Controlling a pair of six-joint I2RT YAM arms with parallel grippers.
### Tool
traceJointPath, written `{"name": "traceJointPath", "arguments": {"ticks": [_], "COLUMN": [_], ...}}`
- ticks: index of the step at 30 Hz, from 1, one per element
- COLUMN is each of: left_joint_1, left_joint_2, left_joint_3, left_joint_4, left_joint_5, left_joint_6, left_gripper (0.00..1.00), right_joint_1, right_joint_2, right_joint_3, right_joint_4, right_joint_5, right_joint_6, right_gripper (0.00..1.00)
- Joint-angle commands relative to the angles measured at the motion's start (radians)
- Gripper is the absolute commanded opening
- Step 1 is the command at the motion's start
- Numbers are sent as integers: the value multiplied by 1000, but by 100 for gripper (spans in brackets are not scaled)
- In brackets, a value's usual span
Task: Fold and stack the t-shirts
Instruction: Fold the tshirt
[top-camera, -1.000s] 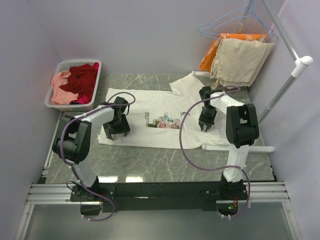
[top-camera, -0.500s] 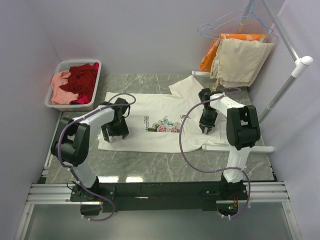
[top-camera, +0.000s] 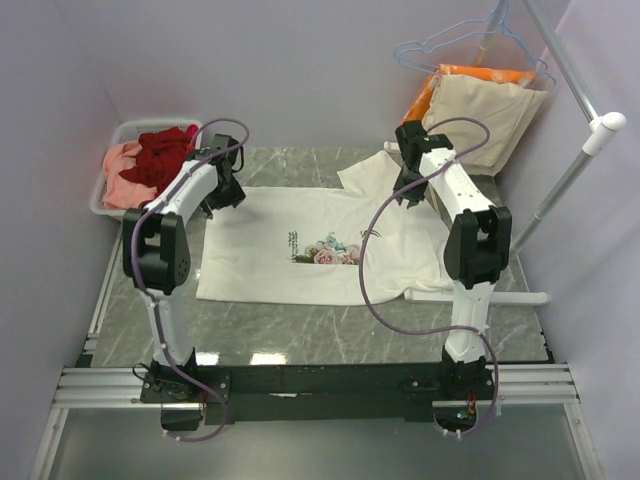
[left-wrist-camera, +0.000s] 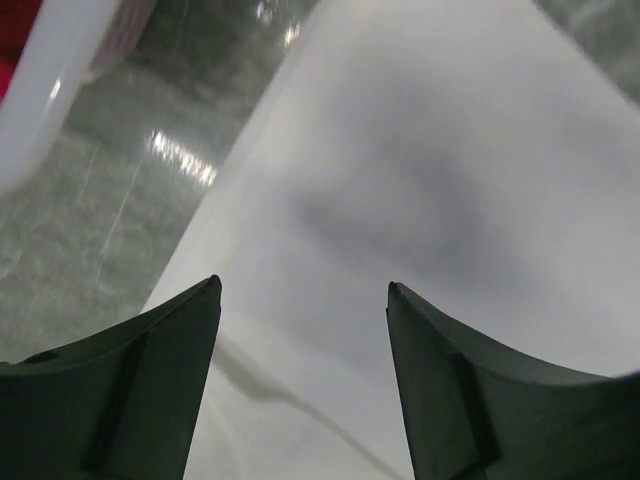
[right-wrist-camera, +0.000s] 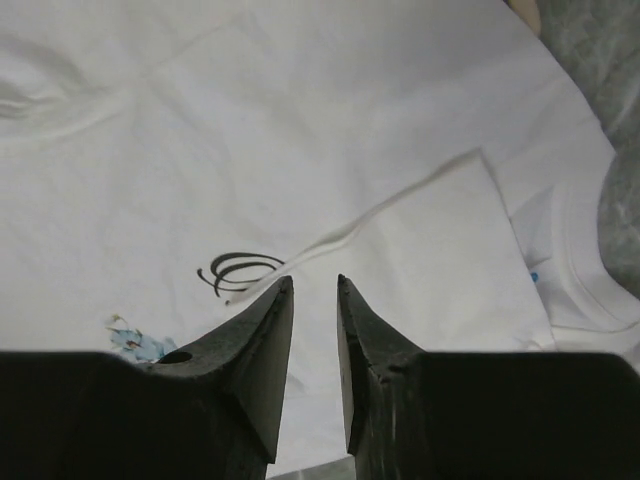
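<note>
A white t-shirt (top-camera: 300, 265) with a rose print (top-camera: 333, 248) lies spread flat on the marble table, one sleeve folded over at the far right. My left gripper (top-camera: 222, 194) hovers over the shirt's far left corner, jaws wide open and empty (left-wrist-camera: 300, 285). My right gripper (top-camera: 408, 192) hovers over the shirt's far right part by the sleeve; its jaws stand a narrow gap apart with nothing between them (right-wrist-camera: 315, 278). Dark script lettering (right-wrist-camera: 235, 272) shows just beyond them. A dark red tee (top-camera: 165, 155) and a salmon pink tee (top-camera: 120, 170) lie in the basket.
A white basket (top-camera: 108, 208) stands at the far left; its wall shows in the left wrist view (left-wrist-camera: 60, 90). A beige cloth (top-camera: 480, 120) and an orange cloth (top-camera: 478, 72) hang on a rack at the far right, with its pole (top-camera: 570, 175) and base bar (top-camera: 490, 297).
Both arms have swung from the shirt's middle to its far edge, left to the far left corner, right to the far right sleeve. The shirt slid slightly nearer, then stayed.
</note>
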Motion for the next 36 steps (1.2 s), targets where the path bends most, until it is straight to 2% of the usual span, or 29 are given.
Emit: {"name": "traceJointPath", "arguments": {"ticks": [1,7,12,17,27,33,36], "left_joint_1": [35,52,75,87,107,107,107], "left_joint_2": [161,333,430,490,596,611,611], "left_joint_3": [203,385,530,564,661,670,667], "left_joint_4": [35,148,138,147,87,58,46], "left_joint_5": [-45,-88,-98,-118,-46,-71,-85], "left_joint_6": [-11,70,97,118,112,110,112], "left_gripper": [71,67,69,70,71,63,52], "right_joint_1": [5,5,5,5,4,2,2], "right_joint_2": [92,172,210,230,270,279,282], "right_joint_3": [92,174,216,230,285,290,290], "right_joint_4": [-8,52,48,52,39,32,35], "right_joint_5": [-39,-93,-99,-104,-111,-108,-111], "right_joint_6": [3,6,-3,-3,-7,0,2], "right_gripper": [32,32,32,32,32,31,31]}}
